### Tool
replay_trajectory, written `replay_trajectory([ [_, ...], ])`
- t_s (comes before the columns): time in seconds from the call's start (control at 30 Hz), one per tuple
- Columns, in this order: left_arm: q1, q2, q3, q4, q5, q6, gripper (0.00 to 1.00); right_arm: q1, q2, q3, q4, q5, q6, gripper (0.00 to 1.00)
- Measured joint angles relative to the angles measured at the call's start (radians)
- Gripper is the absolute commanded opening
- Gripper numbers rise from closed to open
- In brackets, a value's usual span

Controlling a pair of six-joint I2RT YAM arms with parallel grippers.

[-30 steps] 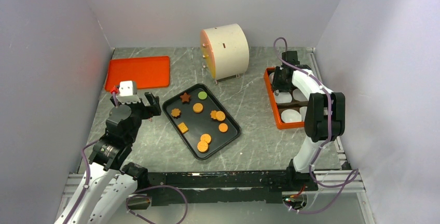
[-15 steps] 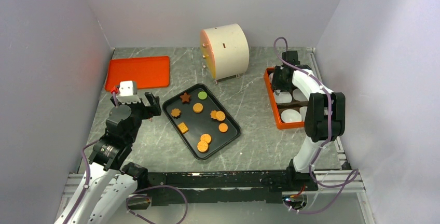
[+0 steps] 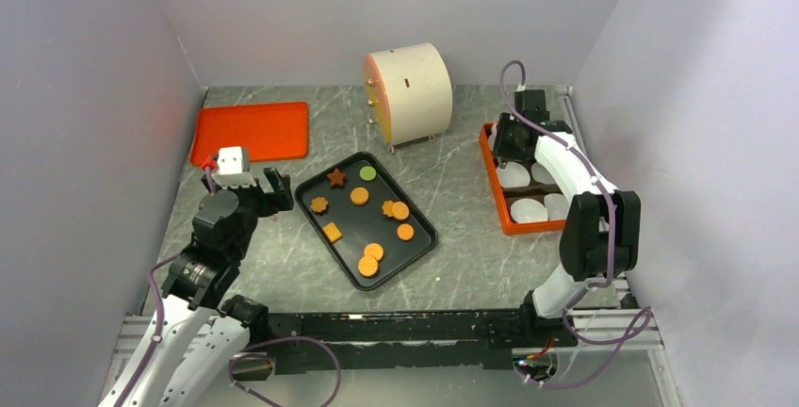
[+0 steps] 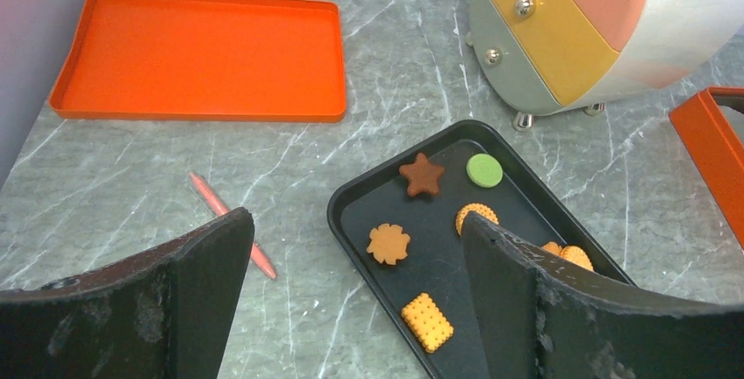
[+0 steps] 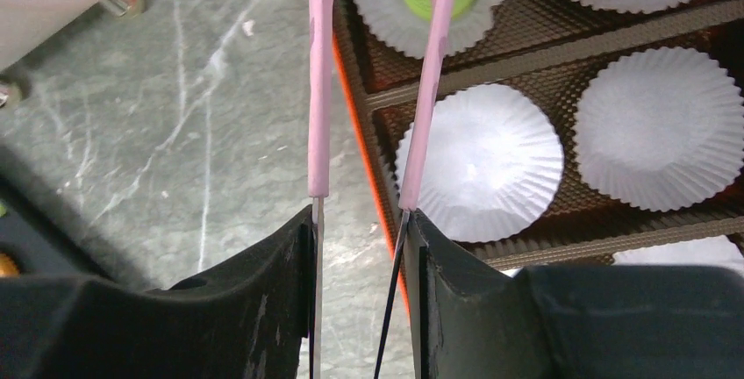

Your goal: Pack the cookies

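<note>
Cookies (image 3: pixel 359 196) dot black tray (image 3: pixel 363 226), 2 in liners (image 5: pixel 480 161); left end effector (image 4: pixel 353 221) released, right end effector (image 5: pixel 360 225) grasping tweezers (image 5: pixel 318 89)

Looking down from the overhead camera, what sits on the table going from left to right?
Flat orange tray → black tray holding the cookies → orange rack with white paper liners.

Table (image 4: pixel 395 63) smooth, marbled; orange tray (image 4: pixel 197 50) glossy plastic; liners (image 5: pixel 478 164) pleated paper; cookies (image 4: pixel 427 322) matt; tweezers (image 5: pixel 318 89) pink-coated metal.
</note>
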Motion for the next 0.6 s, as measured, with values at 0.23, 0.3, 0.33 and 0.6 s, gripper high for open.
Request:
replay_trajectory([
  [0.23,0.000,0.011,0.000,0.000,0.000,0.000,0.93,0.122,-0.031,0.000,-0.006,0.004,0.004,0.39],
  [0.3,0.000,0.011,0.000,0.000,0.000,0.000,0.93,0.163,-0.037,0.000,-0.017,0.008,0.003,0.39],
  [0.33,0.000,0.011,0.000,0.001,0.000,0.001,0.93,0.185,-0.040,0.000,-0.025,0.008,0.002,0.38],
  [0.6,0.000,0.012,0.000,0.001,0.001,0.003,0.93,0.360,-0.097,0.000,-0.092,0.011,-0.013,0.38],
])
